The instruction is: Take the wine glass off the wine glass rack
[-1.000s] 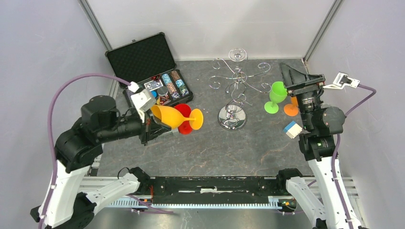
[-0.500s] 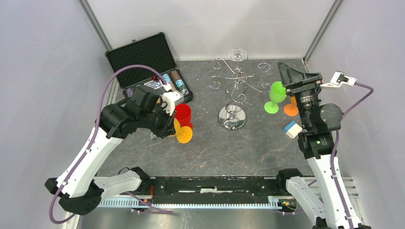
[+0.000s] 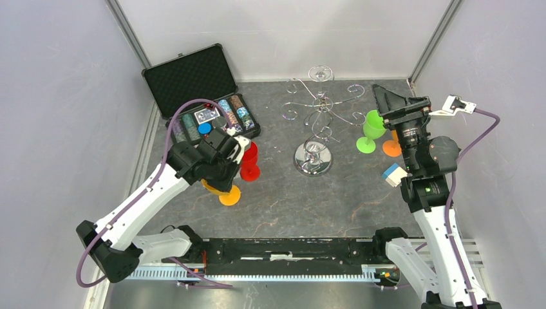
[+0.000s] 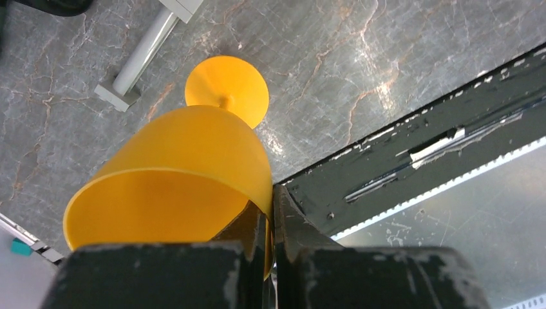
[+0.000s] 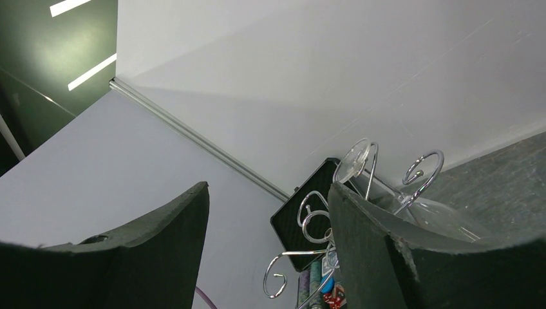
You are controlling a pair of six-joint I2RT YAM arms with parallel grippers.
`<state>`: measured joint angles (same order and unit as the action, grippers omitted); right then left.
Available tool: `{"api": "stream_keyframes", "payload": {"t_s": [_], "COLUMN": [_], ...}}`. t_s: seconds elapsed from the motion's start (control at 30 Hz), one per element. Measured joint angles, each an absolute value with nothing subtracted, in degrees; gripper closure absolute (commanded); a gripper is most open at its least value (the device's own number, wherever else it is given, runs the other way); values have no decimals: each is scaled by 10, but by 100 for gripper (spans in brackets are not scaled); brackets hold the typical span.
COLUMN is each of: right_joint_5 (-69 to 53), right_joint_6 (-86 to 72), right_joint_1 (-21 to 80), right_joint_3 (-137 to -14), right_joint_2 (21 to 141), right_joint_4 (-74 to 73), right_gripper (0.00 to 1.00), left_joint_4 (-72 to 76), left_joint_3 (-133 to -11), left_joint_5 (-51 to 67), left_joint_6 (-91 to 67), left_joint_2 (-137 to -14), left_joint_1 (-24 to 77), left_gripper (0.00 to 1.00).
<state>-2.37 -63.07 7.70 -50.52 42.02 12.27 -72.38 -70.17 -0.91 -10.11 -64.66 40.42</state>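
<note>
The chrome wine glass rack point(image 3: 313, 122) stands mid-table on its domed base. A clear wine glass point(image 3: 320, 74) hangs from its far hook; its foot also shows in the right wrist view point(image 5: 353, 161). My left gripper point(image 3: 216, 181) is shut on the rim of a yellow-orange wine glass point(image 4: 174, 167) and holds it upright, foot point(image 3: 230, 195) down at or just above the table, front left of the rack. My right gripper point(image 3: 393, 102) is open and empty, raised to the right of the rack, whose curled arms point(image 5: 309, 212) show between its fingers.
A red glass point(image 3: 250, 161) stands right behind the yellow one. A green glass point(image 3: 371, 129) and an orange one point(image 3: 391, 148) stand under my right gripper. An open black chip case point(image 3: 193, 80) sits back left. A blue-white cube point(image 3: 394, 174) lies right.
My left arm swung the yellow glass from lying sideways to upright and brought it forward and down in front of the red glass. My right arm has hardly moved.
</note>
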Motion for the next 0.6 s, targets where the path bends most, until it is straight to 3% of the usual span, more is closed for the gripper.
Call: {"api": "stream_keyframes", "payload": {"t_s": [0.33,0.47,0.6], "right_joint_5": [-24,-29,-38], "right_joint_6": [-627,-627,-627], "right_joint_1": [77,77,77], "right_joint_3": [-505,-511,-518], "right_joint_2": [414,419,430], "right_joint_4": [116,113,113], "right_gripper": [28,28,34], "left_joint_4": [-661,-659,-658], "left_joint_3": [-651,-638,-633], "left_joint_5": [-24,-41,-52], "left_joint_6": [-138,-144,-147], "left_joint_2": [-636,-639,-649], "left_joint_1": [406,406,406], "left_gripper": [97,89,70]}}
